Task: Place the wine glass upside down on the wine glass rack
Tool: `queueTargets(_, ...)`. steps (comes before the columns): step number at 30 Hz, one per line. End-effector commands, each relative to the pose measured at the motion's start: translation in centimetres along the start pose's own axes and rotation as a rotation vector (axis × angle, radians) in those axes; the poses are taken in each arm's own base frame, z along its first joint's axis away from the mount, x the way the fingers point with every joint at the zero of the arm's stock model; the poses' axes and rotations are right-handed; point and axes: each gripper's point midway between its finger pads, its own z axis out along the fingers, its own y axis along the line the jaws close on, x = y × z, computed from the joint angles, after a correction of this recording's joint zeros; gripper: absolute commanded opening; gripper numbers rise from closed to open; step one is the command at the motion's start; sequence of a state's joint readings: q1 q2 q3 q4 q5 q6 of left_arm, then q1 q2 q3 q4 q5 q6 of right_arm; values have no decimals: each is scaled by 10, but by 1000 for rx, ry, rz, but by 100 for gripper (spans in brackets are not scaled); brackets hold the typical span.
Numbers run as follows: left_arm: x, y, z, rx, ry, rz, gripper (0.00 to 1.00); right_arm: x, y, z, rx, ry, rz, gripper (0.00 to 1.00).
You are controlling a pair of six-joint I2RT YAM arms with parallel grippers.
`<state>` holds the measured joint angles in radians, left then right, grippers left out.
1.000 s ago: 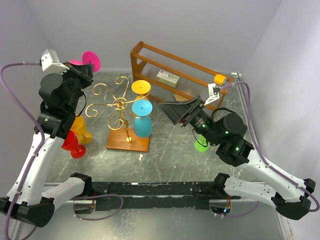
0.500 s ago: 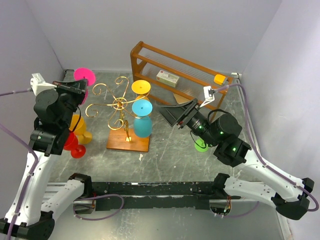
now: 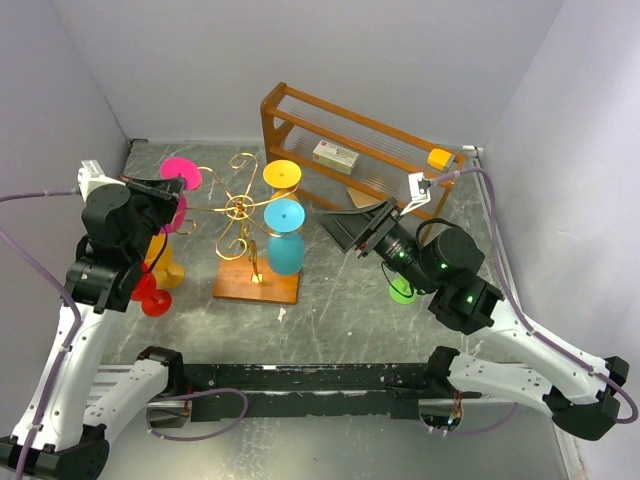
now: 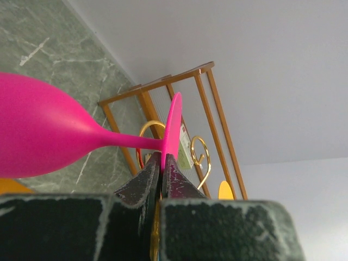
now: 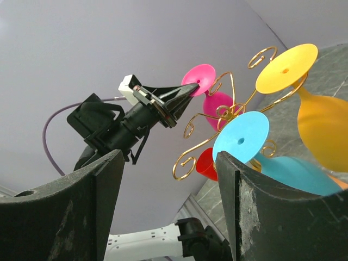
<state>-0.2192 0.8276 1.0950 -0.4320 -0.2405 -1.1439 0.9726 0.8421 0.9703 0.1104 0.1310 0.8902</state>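
Above the desk (image 3: 340,310) my left pincer (image 4: 162,159), clamped on the pink wine glass (image 4: 49,133), had dropped beside the rack (image 3: 240,207); hanging looked close.

1. My left gripper (image 4: 161,157) is black, and the wine glass (image 4: 49,133) in it is hot pink all over.
2. The wine glass rack (image 3: 240,207) is shiny gold wire on a brown wood base.
3. Other glasses: sky-blue glass (image 3: 285,250), yellow glass (image 3: 282,174), red glass (image 3: 150,295).
4. The surface (image 3: 340,310) is grey-green, a marble pattern with pale veins.
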Motion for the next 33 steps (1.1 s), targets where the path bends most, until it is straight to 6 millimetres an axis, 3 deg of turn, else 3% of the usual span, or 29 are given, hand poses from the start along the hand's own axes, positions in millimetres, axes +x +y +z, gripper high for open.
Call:
queueTargets(1, 2, -10, -9, 56, 35, 17, 7, -10, 5, -3, -1, -33, 8, 68)
queueTargets(15, 9, -18, -30, 111, 93, -13, 7, -6, 0, 1, 9, -29, 10, 68)
queueTargets(33, 39, -36, -25, 220, 247, -73, 7, -13, -4, -11, 28, -59, 12, 68)
